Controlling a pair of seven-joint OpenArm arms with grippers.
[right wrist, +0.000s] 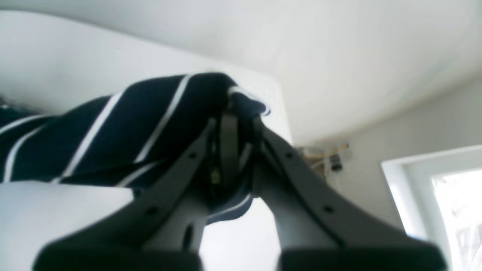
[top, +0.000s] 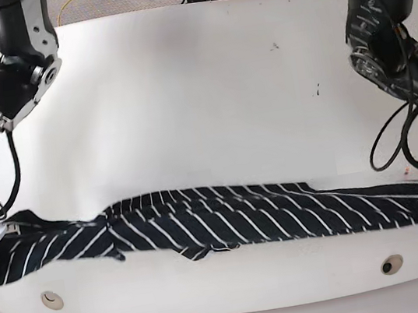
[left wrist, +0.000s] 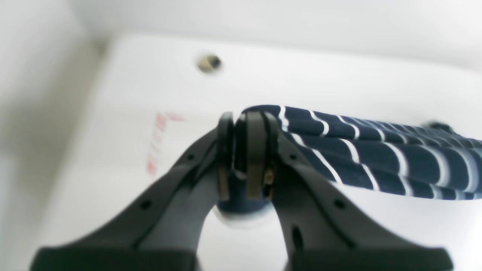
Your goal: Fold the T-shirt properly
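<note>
The left gripper [left wrist: 246, 158] has its dark fingers [left wrist: 256, 150] pinched tight on a bunched end of the soft black T-shirt with thin white stripes [left wrist: 376, 158], a little fabric bulging out below the pads. The right gripper [right wrist: 229, 150] is likewise clamped on the opposite end, cloth wrapped over its fingertips [right wrist: 228, 143]. Between them the T-shirt [top: 226, 221] hangs drawn out into a long, narrow, rumpled band well above the smooth white table [top: 183, 89], one end at each side of the base view (a crease bunches just left of its middle). I judge the step in hand to be stretching the garment taut by both ends before a fold. The next move likely calls for both arms to carry their ends together, keeping even tension so the band does not twist or slip off the table's edge.
</note>
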